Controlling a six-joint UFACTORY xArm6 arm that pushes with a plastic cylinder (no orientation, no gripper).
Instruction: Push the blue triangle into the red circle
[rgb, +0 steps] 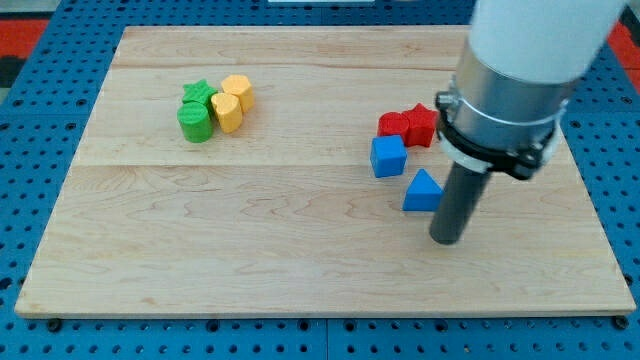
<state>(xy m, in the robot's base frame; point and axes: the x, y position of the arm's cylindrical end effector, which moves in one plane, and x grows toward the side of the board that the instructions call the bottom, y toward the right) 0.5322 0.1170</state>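
Position of my tip (447, 240): it rests on the wooden board (300, 250) in the right half of the view, toward the view's bottom. The arm has no pincer; it ends in a straight dark rod, so nothing opens, closes or is held. The rod rises from the tip into a grey collar and a white housing that fill the view's upper right corner.

Blue triangle (423, 191): it lies just beside the rod, up and to the view's left of my tip. The rod's left edge appears to meet the triangle's right side; actual contact cannot be confirmed.

Blue cube (388, 156): it sits farther up and to the left of my tip, near the triangle's upper left corner but apart from it.

Red blocks: two lie directly above the cube, well above my tip. The left one (394, 124) and the right one (421, 124) touch each other. The right one is partly covered by the collar. Which of them is the circle cannot be told.

Far group: well apart from my tip, toward the view's upper left, four blocks stand packed together: a green star (198, 93), a green cylinder (196, 123), a yellow block (238, 92) and a second yellow block (227, 113).

Surroundings: a blue perforated surface (40, 110) borders the board.
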